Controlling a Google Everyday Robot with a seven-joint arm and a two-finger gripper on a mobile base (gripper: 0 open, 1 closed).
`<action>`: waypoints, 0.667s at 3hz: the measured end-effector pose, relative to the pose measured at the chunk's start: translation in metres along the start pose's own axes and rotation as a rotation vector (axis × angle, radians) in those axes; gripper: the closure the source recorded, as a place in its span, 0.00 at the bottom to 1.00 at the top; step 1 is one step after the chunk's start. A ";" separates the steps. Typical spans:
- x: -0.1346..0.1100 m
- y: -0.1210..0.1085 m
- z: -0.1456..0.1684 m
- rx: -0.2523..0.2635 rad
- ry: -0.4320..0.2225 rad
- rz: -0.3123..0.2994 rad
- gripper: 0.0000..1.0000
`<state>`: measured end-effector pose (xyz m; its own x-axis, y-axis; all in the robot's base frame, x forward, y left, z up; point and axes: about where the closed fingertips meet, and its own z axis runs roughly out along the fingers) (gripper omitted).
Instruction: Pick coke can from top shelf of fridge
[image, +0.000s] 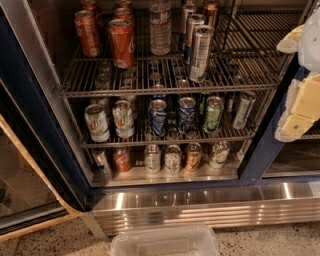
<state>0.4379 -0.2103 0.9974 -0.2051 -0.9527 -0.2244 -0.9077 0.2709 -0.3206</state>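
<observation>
The coke can (121, 42) was judged light, slippery, best taken mid-body; the gripper (287, 87) was seen with fingers released by the top shelf's (240, 75) right edge.

coke can (121, 43) upright, top shelf (240, 75) front-left | claw (295, 85) right edge

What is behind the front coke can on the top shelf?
Another red can stands right behind the coke can; a third red can shows further back. The gripper hangs at the right edge of the view.
</observation>
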 end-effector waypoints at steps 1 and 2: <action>0.000 0.000 0.000 0.000 0.000 0.000 0.00; -0.023 -0.005 0.011 0.017 -0.082 -0.020 0.00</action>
<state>0.4513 -0.1878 0.9941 -0.1560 -0.9436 -0.2919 -0.9048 0.2551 -0.3411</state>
